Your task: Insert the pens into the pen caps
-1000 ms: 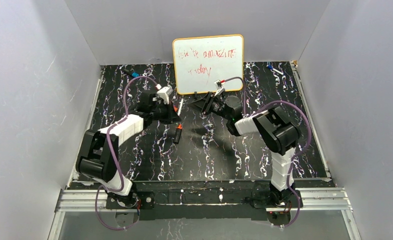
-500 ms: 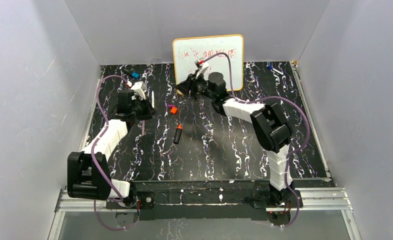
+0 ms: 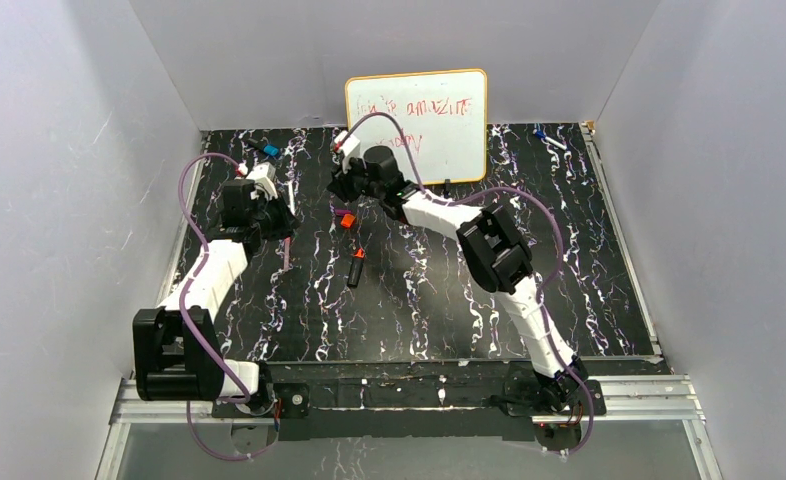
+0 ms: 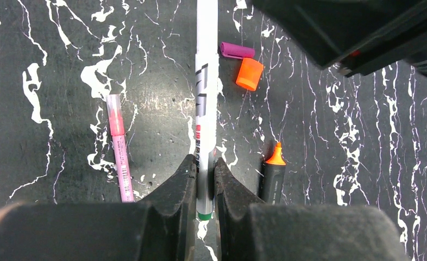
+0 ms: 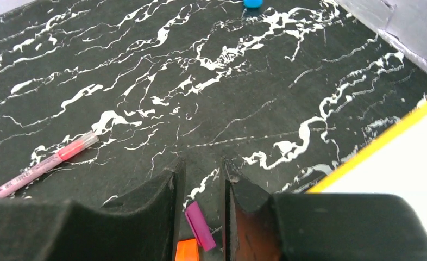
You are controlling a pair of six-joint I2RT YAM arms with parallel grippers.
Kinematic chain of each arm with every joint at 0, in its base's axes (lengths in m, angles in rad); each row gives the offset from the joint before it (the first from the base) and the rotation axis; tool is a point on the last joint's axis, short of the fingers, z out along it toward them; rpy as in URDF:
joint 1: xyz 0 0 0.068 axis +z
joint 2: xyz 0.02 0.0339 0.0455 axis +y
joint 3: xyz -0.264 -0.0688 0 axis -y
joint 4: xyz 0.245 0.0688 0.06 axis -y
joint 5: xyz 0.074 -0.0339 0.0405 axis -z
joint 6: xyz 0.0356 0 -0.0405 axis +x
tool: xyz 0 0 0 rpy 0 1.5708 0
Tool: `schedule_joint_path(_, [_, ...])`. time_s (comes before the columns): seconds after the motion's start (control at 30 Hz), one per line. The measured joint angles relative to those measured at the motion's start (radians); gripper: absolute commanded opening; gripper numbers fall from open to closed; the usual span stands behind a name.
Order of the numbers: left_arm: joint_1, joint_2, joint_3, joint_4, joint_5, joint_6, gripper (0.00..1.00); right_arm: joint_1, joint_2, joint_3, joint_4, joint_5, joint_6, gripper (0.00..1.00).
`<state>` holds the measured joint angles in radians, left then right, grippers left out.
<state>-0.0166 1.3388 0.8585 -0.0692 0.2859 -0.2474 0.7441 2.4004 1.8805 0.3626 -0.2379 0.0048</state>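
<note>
Two loose pieces, a purple cap (image 5: 200, 225) and an orange cap (image 4: 249, 74), lay side by side on the surface (image 4: 48, 43), with the pink pen (image 4: 119, 147) and black marker (image 4: 271, 176) nearby. The left pincer (image 4: 205, 179) pinched the white pen (image 4: 206, 81). The right pincer (image 5: 200, 174) stood part-spread, in the air above the purple cap.

Red handwriting on the whiteboard (image 3: 449, 125) beyond the right jaws reads roughly "amazing"; the rest is unclear. Print on the white pen (image 4: 206, 81) between the left jaws is unreadable.
</note>
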Motion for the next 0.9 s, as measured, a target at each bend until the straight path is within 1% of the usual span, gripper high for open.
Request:
schedule_joint_path(0.13, [0.005,-0.013,0.000,0.001,0.011,0.000,0.00,0.020,0.047,0.072,-0.063,-0.004,-0.086,0.35])
schedule_joint_path(0.23, [0.007,-0.013,0.000,0.000,0.018,-0.001,0.00,0.027,0.056,0.089,-0.104,-0.022,-0.132,0.35])
schedule_joint_path(0.43, [0.008,-0.013,0.000,0.000,0.031,-0.003,0.00,0.027,0.058,0.095,-0.200,-0.043,-0.229,0.39])
schedule_joint_path(0.67, [0.008,-0.013,0.000,0.000,0.042,-0.006,0.00,0.027,0.064,0.116,-0.320,-0.082,-0.307,0.40])
schedule_joint_path(0.9, [0.008,-0.013,0.000,0.000,0.044,-0.007,0.00,0.026,0.111,0.197,-0.415,-0.110,-0.367,0.40])
